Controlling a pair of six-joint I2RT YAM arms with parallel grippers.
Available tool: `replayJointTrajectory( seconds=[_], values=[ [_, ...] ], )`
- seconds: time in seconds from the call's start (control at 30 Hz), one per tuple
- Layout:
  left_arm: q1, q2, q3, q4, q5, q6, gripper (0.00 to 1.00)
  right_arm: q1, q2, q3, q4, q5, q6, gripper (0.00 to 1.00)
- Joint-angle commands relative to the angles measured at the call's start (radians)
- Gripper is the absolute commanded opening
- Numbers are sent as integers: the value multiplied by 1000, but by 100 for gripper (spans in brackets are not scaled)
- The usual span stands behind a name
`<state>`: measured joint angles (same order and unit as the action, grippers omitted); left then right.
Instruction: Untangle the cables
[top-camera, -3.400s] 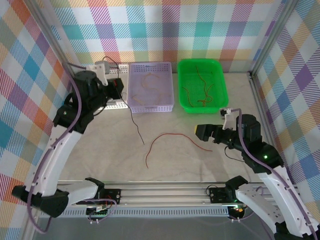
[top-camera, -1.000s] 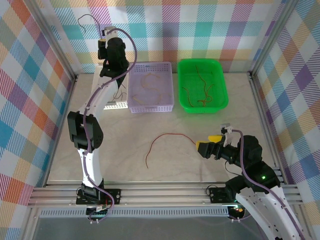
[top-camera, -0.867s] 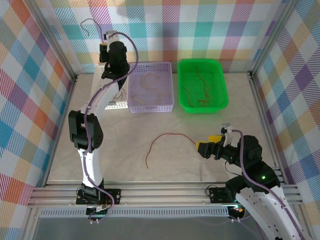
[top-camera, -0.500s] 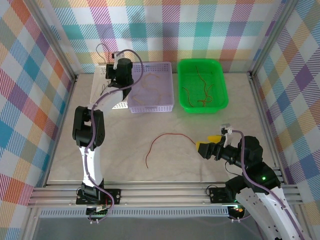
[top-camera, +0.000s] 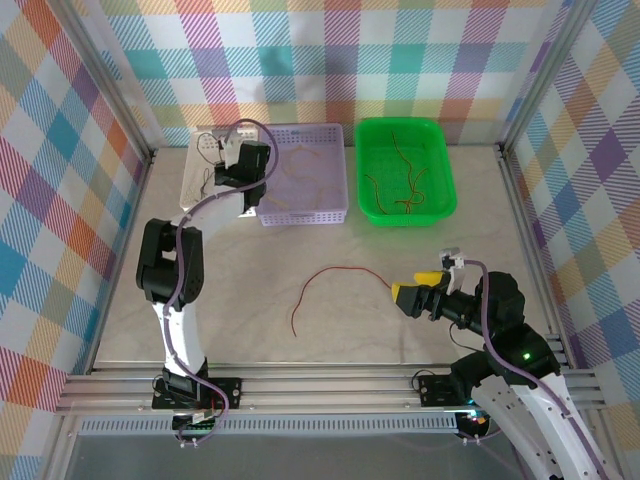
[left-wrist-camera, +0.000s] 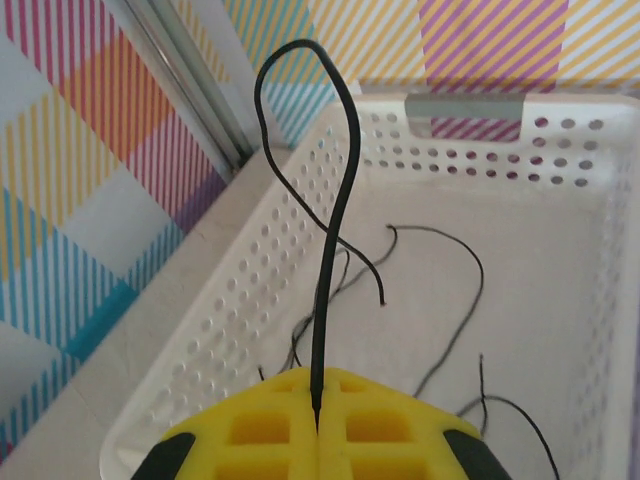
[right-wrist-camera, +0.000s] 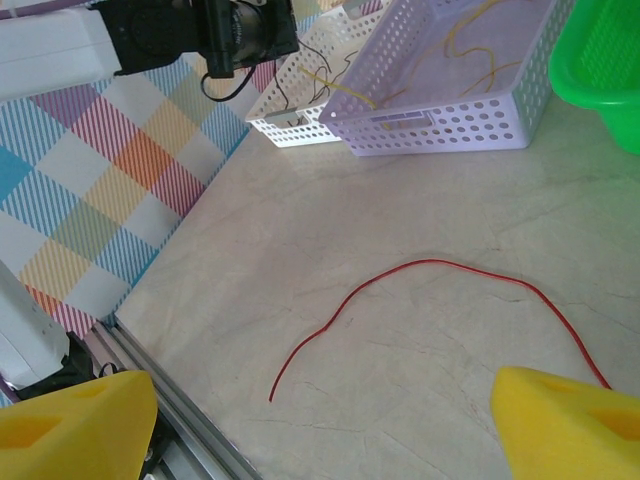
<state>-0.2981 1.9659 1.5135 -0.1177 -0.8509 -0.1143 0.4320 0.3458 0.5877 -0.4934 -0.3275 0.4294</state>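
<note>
Left claw: closed, pinching one black cable whose loop stands upright above the pads, held over the white basket at the far left, where other black strands lie loose inside. Right claw: pads wide apart, gripping nothing, high at the near right beside the end of a single red cable lying free on the surface. Handling note, as judgement: bring the loop down within the basket walls before opening, since the springy wire could tip over the rim, and release apart from the lying strands to avoid a fresh tangle.
</note>
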Motion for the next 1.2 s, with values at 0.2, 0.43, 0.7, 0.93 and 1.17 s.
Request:
replayJointTrajectory(
  seconds=[0.2,0.43,0.7,0.93,1.17],
  values=[
    [-3,47,97,-313,157,-212,0,-3,7,-1,38,-31,3,86],
    [40,140,202,-401,335,-242,0,-3,13,2,39,-38,3,85],
    [110,244,363,-523,529,-275,0,-3,28,2,48,-47,5,84],
    [139,368,573,-654,605,-248,0,-3,37,4,49,-50,5,84],
    [165,436,689,-728,658,-242,8,-3,51,5,51,-51,5,84]
  ],
)
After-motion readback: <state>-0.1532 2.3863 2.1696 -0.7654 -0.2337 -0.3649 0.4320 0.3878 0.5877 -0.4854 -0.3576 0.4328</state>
